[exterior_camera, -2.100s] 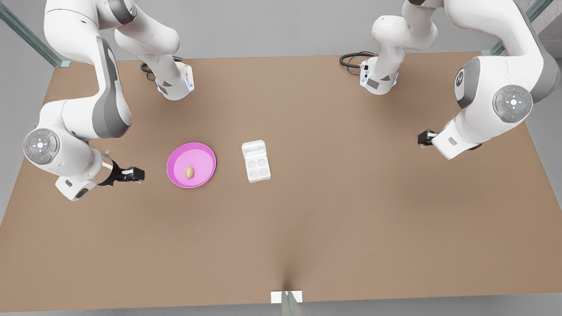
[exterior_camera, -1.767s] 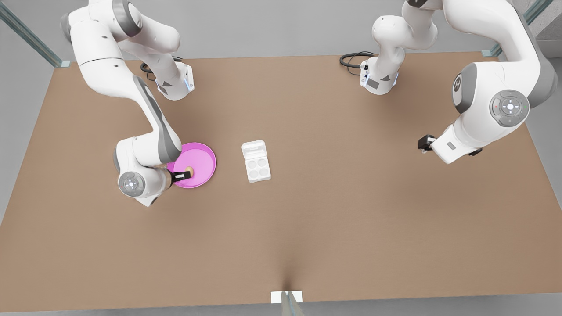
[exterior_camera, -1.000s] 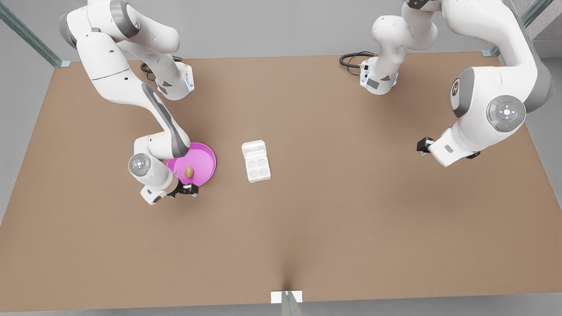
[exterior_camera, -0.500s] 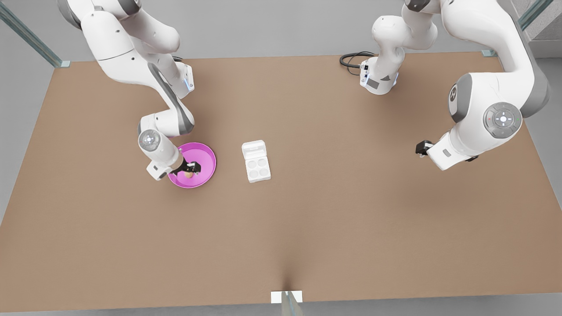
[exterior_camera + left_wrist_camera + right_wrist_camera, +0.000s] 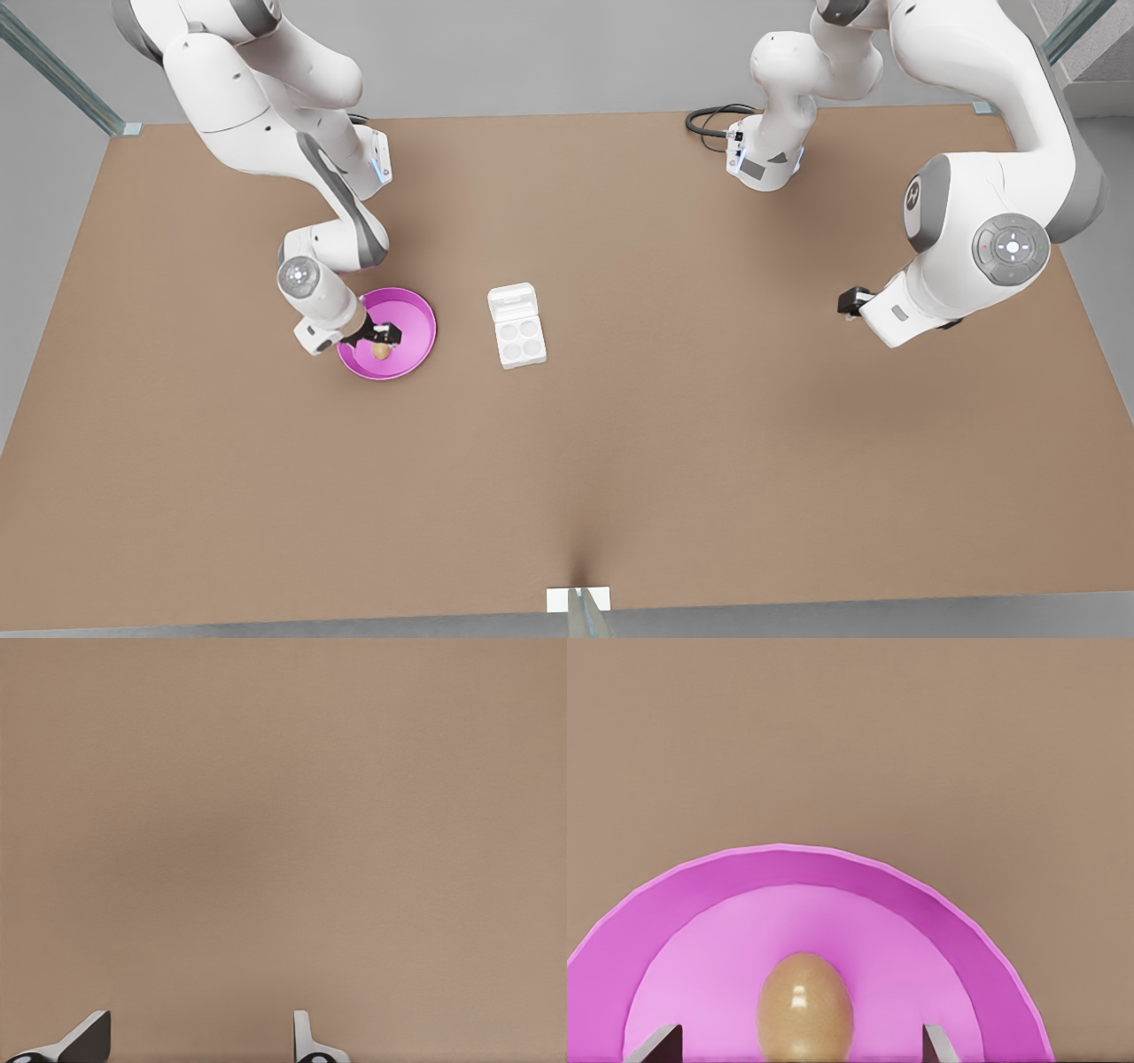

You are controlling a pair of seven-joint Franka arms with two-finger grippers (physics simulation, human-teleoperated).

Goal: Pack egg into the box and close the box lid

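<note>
Pink and round, the plate (image 5: 416, 330) in the front view sits on the brown surface (image 5: 567, 461) toward the front view's left, roughly midway between the far and near edges. The egg (image 5: 381, 352) lies on the plate, and the right end effector (image 5: 386, 336) hangs directly over it. Just beside the plate, toward the surface's middle, the box (image 5: 516, 326) lies open with its 4 cups showing and the box lid (image 5: 512, 302) folded flat toward the far edge. The left end effector (image 5: 849, 301) waits near the surface's edge at the front view's right, well apart from everything.

In the left wrist view, 2 fingertips (image 5: 84, 1041) stand spread apart over bare surface (image 5: 283, 815), gripping nothing.

In the right wrist view, the egg (image 5: 804, 1008) rests inside the plate (image 5: 726, 895) between 2 spread fingertips (image 5: 663, 1041), which stand clear of it on either side; the end effector is open wide and holds nothing.
</note>
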